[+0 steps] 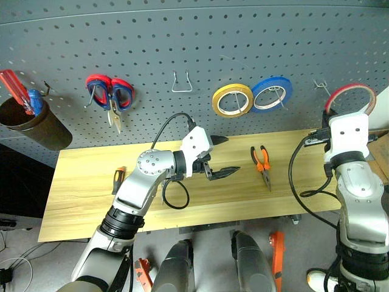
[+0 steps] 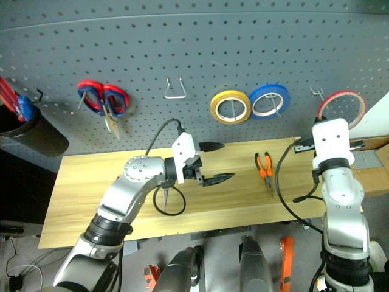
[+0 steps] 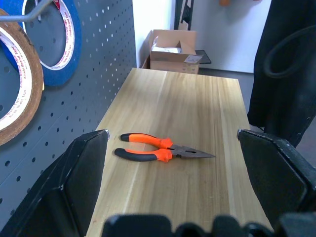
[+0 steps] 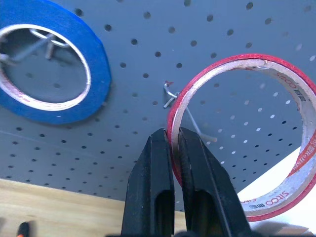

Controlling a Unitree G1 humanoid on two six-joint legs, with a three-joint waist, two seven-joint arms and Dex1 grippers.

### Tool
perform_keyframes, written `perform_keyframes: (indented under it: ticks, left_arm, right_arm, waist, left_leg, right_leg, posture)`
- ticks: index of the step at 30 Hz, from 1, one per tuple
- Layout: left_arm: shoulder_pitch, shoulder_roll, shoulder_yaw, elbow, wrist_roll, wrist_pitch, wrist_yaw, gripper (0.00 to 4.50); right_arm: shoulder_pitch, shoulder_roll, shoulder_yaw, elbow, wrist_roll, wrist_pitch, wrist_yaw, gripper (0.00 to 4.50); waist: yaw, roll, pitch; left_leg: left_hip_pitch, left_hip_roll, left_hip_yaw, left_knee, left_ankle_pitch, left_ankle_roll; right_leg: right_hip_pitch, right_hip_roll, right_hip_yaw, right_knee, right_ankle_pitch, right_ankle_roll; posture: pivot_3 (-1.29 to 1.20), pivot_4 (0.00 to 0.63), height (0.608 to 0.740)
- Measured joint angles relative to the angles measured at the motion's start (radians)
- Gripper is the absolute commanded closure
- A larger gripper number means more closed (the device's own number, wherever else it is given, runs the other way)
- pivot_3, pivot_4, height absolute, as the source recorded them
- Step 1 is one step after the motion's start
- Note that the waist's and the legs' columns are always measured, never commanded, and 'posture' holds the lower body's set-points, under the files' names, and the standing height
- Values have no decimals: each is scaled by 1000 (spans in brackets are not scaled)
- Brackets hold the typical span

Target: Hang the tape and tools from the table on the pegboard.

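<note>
Pinching the red tape (image 4: 237, 133) rim, right gripper (image 4: 175, 143) holds it up at the pegboard (image 1: 194, 48) beside a hook (image 4: 170, 96) — left gripper (image 1: 220, 156) spread wide over the table (image 1: 91, 176), pliers (image 1: 262, 164) lying nearby

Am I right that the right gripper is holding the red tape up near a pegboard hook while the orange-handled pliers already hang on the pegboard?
Not quite. The right gripper is indeed shut on the red tape by a hook of the pegboard, but the pliers are not hung: they lie flat on the table, as the left wrist view shows plainly.
</note>
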Motion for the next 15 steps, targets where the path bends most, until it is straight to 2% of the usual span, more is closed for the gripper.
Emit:
perform_keyframes:
  ticks: [11, 14, 15]
  left_arm:
    - [-4, -28, 18, -23, -42, 13, 23, 0]
    - [-4, -37, 41, -51, -83, 28, 25, 0]
    - [-4, -39, 48, -58, -91, 34, 27, 0]
  right_arm:
    - [-106, 2, -35, 279, 146, -129, 61, 4467]
    - [-106, 5, -35, 297, 164, -156, 63, 3910]
    - [-106, 5, -35, 299, 165, -161, 63, 3589]
  waist:
    - [-3, 0, 0]
    - [-2, 0, 0]
    - [-2, 0, 0]
  left_leg:
    - [0, 0, 0, 0, 0, 0]
    - [0, 0, 0, 0, 0, 0]
    - [0, 0, 0, 0, 0, 0]
  right_leg:
    - [0, 0, 0, 1, 0, 0]
    - [0, 0, 0, 1, 0, 0]
    - [0, 0, 0, 1, 0, 0]
  posture:
    - [-99, 350, 740]
    - [-96, 351, 740]
    - [-96, 351, 740]
